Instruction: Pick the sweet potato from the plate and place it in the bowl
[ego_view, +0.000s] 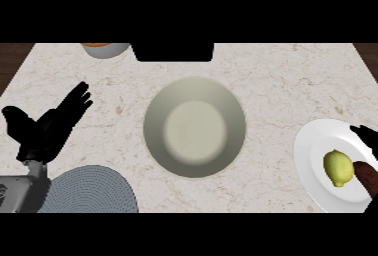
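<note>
A white plate (314, 150) lies at the counter's right edge. On it are a yellow lemon (338, 167) and, just right of the lemon, the dark brown sweet potato (367, 176), cut off by the view's edge. My right hand (365, 136) shows only as a black shape over the plate's right side, directly above the sweet potato and mostly out of view. A wide grey-green bowl (159, 125) sits in the middle of the counter with nothing in it. My left hand (46, 131) rests open at the far left, fingers pointing up and away.
A round grey ribbed mat (96, 192) lies at the lower left beside my left forearm. A small cup (105, 49) with something orange stands at the back left. A black block (175, 51) sits at the back centre, behind the bowl.
</note>
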